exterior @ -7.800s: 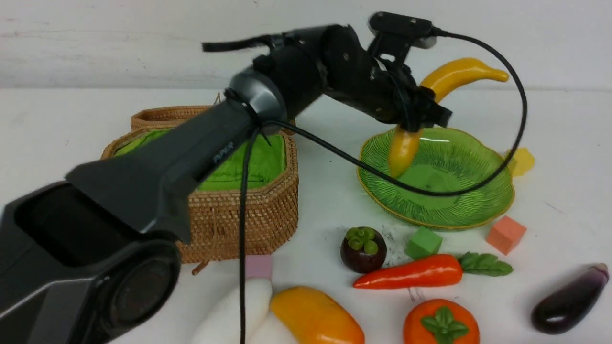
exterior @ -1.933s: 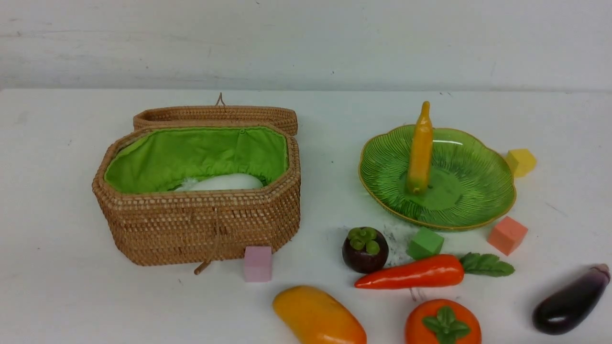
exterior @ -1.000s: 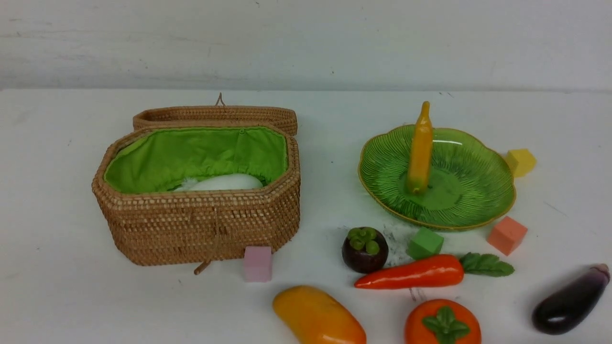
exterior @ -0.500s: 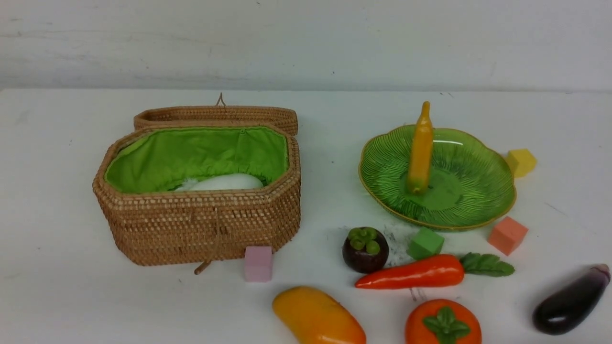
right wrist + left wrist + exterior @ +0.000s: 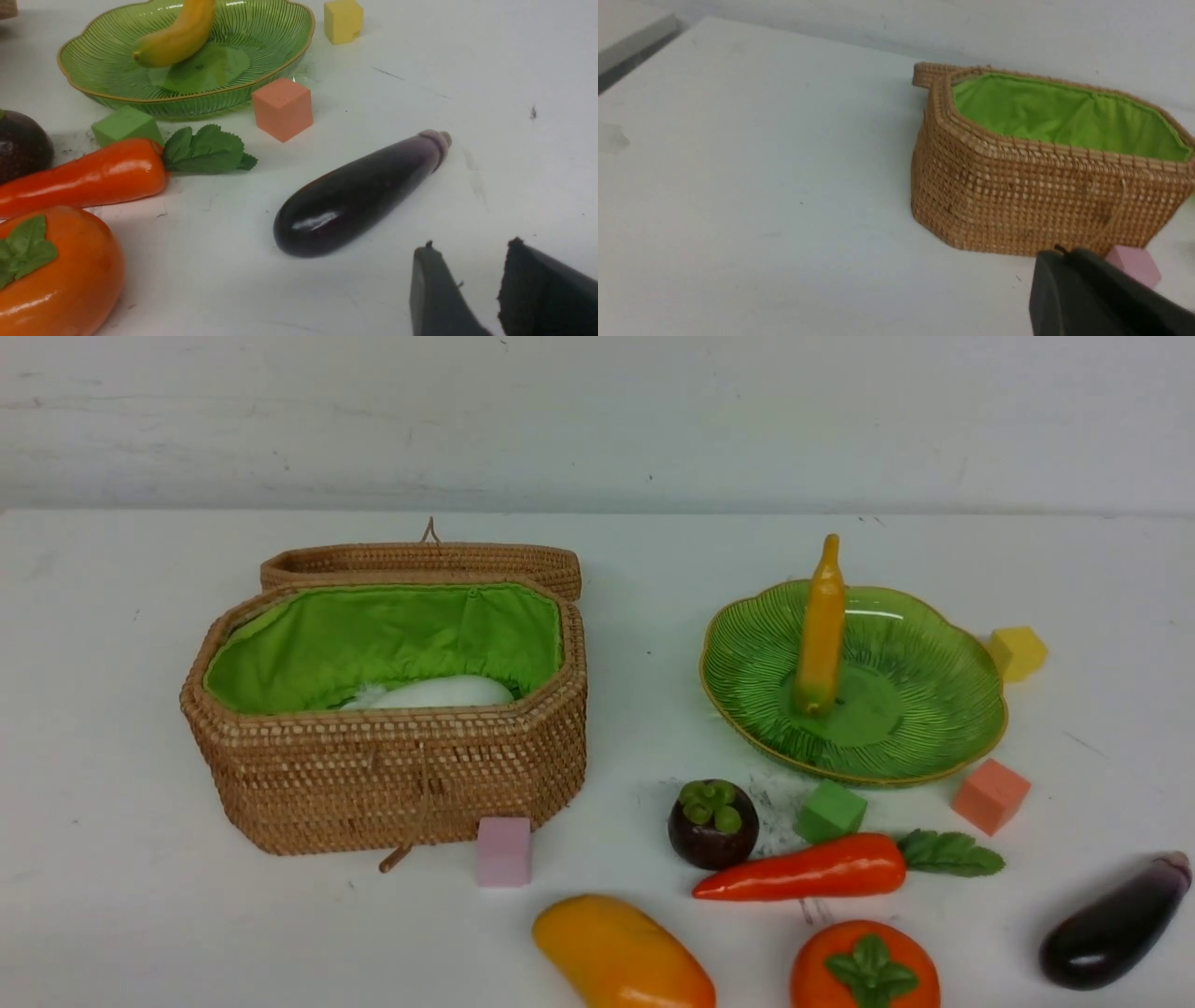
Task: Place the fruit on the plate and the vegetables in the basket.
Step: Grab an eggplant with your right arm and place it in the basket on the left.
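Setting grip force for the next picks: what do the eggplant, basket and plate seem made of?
Eggplant: smooth, glossy moulded plastic or rubber by its look; a sharp white highlight sits on its skin.
Basket: matte woven wicker, weave rows visible, with green cloth lining.
Plate: shiny, translucent green glass or plastic, ribbed; which one is unclear.

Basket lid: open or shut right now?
Open. The lid lies flipped back behind the basket, the green lining is exposed, and a white radish shows inside.
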`<state>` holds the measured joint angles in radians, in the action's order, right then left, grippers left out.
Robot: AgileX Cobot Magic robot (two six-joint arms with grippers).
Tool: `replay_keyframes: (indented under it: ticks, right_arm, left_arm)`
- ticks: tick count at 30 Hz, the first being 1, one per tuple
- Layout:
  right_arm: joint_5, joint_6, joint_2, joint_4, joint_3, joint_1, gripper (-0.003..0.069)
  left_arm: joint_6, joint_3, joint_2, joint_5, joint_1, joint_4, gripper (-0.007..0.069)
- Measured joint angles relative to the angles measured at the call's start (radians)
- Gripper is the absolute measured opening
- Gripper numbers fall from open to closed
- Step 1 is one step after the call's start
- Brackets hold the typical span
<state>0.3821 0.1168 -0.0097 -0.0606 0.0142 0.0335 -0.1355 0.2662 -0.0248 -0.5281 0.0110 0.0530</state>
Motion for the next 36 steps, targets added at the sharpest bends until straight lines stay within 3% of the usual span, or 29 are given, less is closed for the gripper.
replay_keyframes:
  ticks: [6,36]
  right_arm:
    - [0.000,0.001,0.000,0.000,0.000,0.000,0.0243]
    - [0.000,0.000,0.000,0.000,0.000,0.000,0.0243]
  left_arm:
    - [0.000,-0.021,0.013,-0.003,-0.051,-0.007,-0.0013]
    - [0.000,-0.030,0.013,-0.047,-0.052,-0.002,0.0000]
